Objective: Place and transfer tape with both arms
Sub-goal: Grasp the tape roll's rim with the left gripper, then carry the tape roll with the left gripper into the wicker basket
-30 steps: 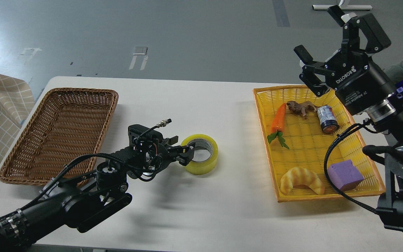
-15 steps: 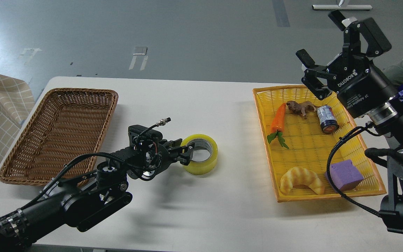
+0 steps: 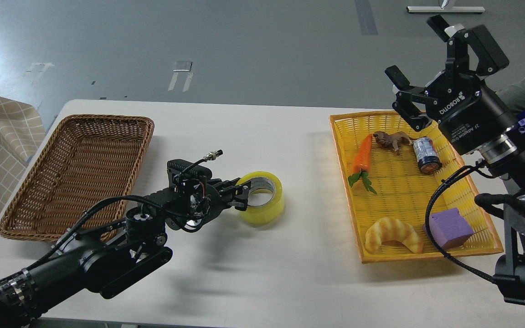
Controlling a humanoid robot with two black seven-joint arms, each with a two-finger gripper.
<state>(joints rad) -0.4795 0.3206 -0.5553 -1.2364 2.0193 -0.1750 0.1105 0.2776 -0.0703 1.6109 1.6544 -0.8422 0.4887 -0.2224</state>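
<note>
The yellow tape [image 3: 269, 207] roll sits mid-table, slightly tilted, its pale core facing up. My left gripper [image 3: 243, 193] comes in from the lower left. Its fingers are closed across the roll's near-left wall, one inside the core and one outside. My right gripper [image 3: 414, 46] is raised high above the far right of the table, over the back of the yellow basket. Its fingers are spread wide and hold nothing.
A brown wicker basket [image 3: 107, 117] stands at the left. A yellow basket [image 3: 426, 257] at the right holds a carrot [image 3: 363, 152], a toy animal [image 3: 392, 139], a can [image 3: 426, 155], a croissant [image 3: 392, 232] and a purple block [image 3: 449, 228].
My left gripper has tightened on the tape's wall and the roll has tipped slightly. My right gripper has barely moved, still open.
</note>
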